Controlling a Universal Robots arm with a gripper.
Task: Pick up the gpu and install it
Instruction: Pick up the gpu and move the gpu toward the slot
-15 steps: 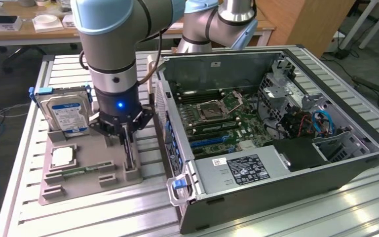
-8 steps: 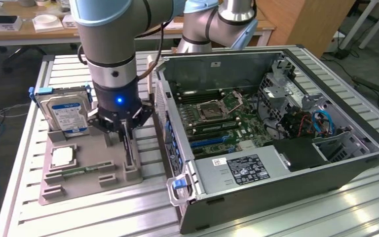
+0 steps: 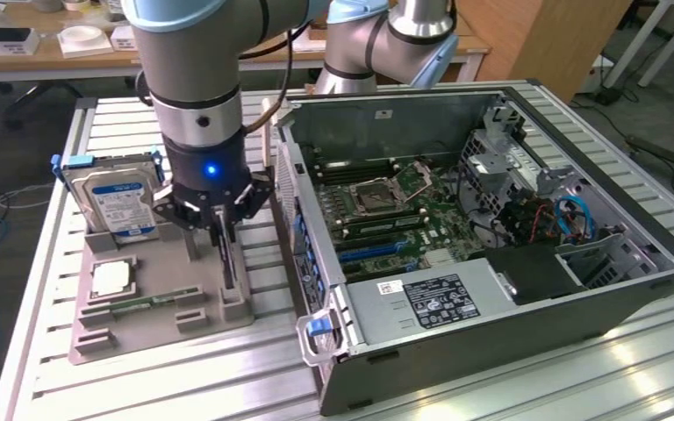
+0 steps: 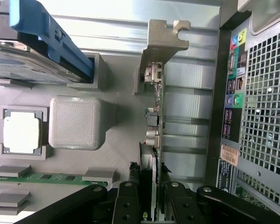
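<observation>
Pinching the gpu between the fingers of the gripper, closed narrow against both faces. Standing on edge in the grey tray on the bench, just beside the open computer case. Cannot read the blue label on the hard drive or the power supply sticker. Cannot see the card's lower edge, sunk in its slot

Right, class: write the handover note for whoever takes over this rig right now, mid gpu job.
Gripper: closed on the gpu, one finger on each side of the card.
gpu: standing on edge in the grey tray, beside the open computer case.
Done: card gripped.
Left: card not yet lifted out of the tray, not yet installed in the case.
</observation>
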